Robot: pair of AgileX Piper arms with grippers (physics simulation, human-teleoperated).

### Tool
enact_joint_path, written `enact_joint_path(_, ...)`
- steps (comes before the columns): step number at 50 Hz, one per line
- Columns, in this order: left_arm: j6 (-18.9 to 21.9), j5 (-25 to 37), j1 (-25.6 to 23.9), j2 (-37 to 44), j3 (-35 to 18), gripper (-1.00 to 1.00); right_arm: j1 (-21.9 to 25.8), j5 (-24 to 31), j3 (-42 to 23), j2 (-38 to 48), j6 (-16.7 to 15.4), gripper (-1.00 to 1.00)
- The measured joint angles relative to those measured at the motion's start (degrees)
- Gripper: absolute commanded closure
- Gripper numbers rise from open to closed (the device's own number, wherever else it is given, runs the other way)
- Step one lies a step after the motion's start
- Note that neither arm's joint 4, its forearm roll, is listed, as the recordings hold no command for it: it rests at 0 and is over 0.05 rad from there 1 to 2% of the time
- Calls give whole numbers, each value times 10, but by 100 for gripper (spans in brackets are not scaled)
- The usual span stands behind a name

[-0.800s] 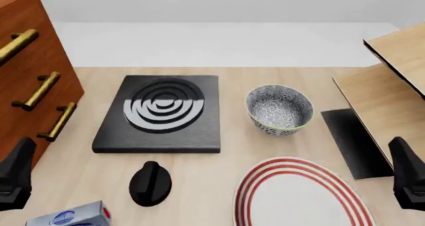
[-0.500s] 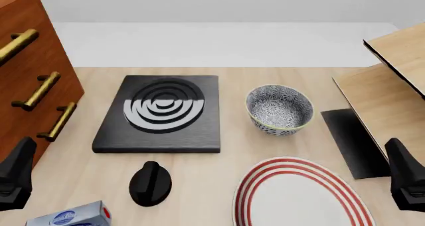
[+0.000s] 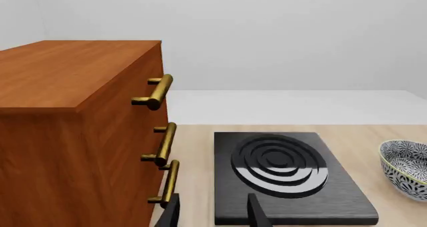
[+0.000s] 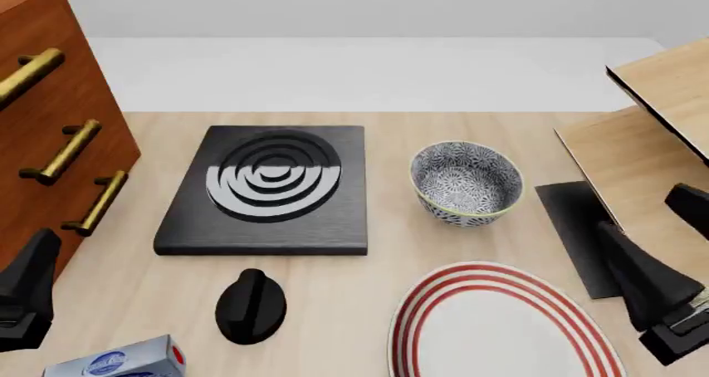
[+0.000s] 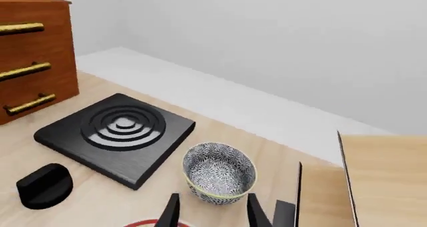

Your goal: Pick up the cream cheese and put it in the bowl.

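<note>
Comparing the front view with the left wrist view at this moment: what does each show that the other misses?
Only the front view shows the silver-grey cream cheese box with a blue oval logo, the black knob, the red-striped white plate and the right gripper. Only the left wrist view shows the top of the brown wooden drawer cabinet. Both share the black ridged stove slab, the blue-grey floral bowl, and the cabinet's brass handles.
</note>
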Motion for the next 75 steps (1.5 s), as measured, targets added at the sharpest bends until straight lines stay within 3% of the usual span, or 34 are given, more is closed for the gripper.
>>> enact_joint_path(20,0,0,0,0,0,-100,215,-72,-60,230,-45,-100)
enact_joint_path(32,0,0,0,0,0,-100,312,-120,-99,367,-64,-100)
enact_joint_path(48,0,0,0,0,0,-100,391,-163,-161,523,-80,-100)
enact_joint_path(75,0,0,0,0,0,-100,460,-157,-299,709,-95,-100)
